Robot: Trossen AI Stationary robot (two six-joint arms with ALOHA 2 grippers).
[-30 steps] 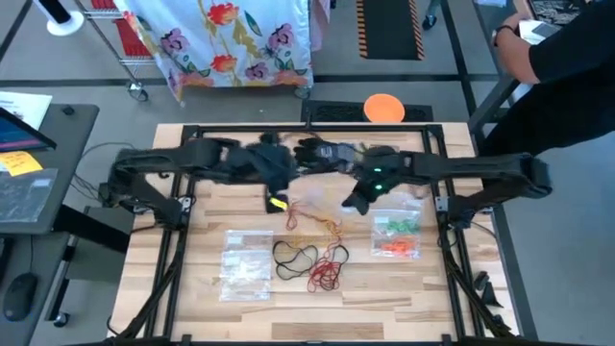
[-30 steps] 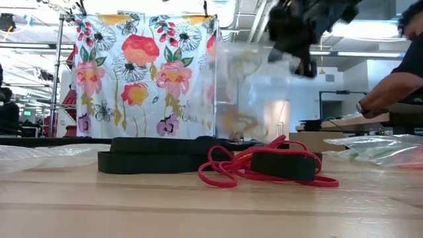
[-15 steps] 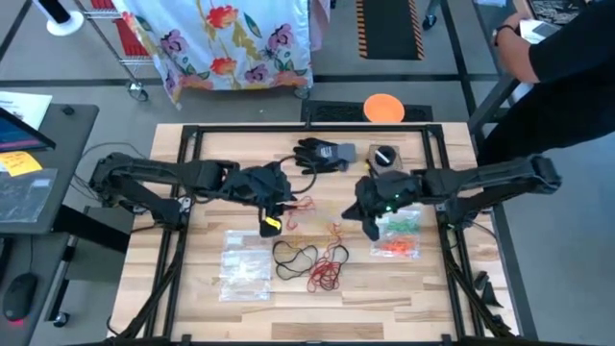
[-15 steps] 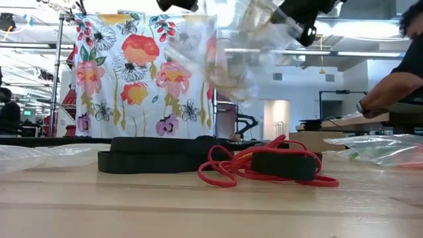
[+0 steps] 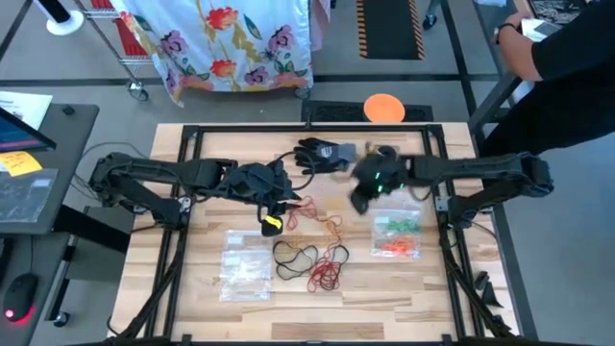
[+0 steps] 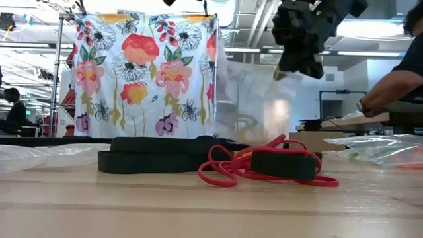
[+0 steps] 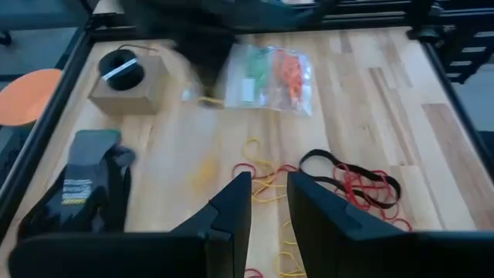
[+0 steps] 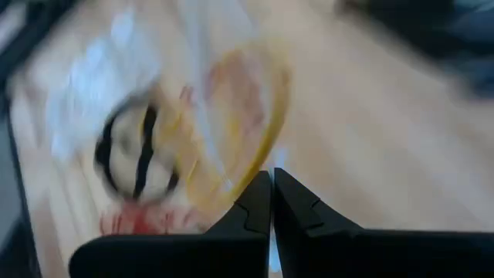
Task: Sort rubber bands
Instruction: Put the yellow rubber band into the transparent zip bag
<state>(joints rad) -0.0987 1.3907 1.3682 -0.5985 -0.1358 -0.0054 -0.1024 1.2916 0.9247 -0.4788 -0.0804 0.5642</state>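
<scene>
My right gripper (image 8: pixel 270 185) is pinched on a clear bag (image 6: pixel 248 99) with yellow bands inside, up above the table. My left gripper (image 7: pixel 266 193) waits, a little open. Loose rubber bands (image 5: pixel 317 255) lie mid-table. I should move slowly so nothing spills.

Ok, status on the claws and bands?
Right claw shut on clear bag, lifted. Left claw open near loose rubber bands. Black glove off to the side.
</scene>
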